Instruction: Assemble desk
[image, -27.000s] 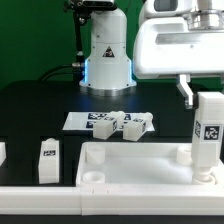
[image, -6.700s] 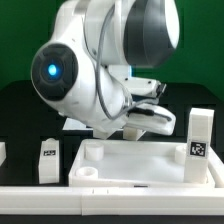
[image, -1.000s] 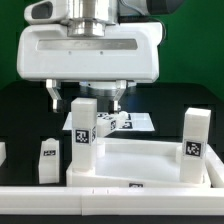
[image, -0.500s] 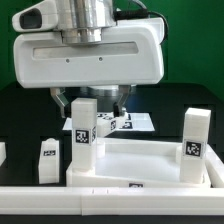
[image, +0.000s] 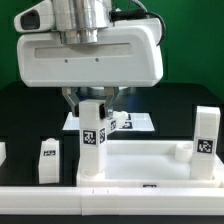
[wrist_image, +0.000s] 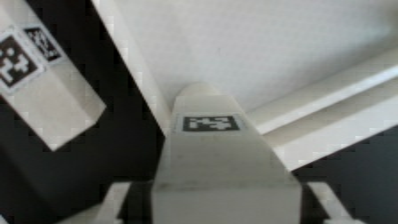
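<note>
The gripper (image: 92, 108) is clamped on the held leg (image: 93, 140). In the wrist view its fingers (wrist_image: 125, 200) show at the bottom corners, on both sides of that leg, with dark strips between. The held leg stands upright on the slab (image: 150, 162), at the near corner on the exterior view's left. It appears to be going into the socket there, so the step in hand is most likely seating it. To do this well, the arm should keep the leg vertical over the socket and press straight down while turning it in. The grip should stay high on the leg so the fingers clear the slab. The slab lies loose on the table (image: 25, 110) just behind the rail (image: 60, 200), so a sideways push could slide it. A gentle downward load, with the slab resting against the rail, would probably steady it. A tilt would probably jam the leg, so the tag on its side, seen in the wrist view, should stay square. By count there is one slab and four legs. These are the held leg and the right leg (image: 207, 135), both upright on the slab. The loose leg (image: 48, 160) lies alone on the table towards the exterior view's left. What seems to be the fourth leg (image: 118, 123) lies half hidden on the marker board (image: 143, 121).
</note>
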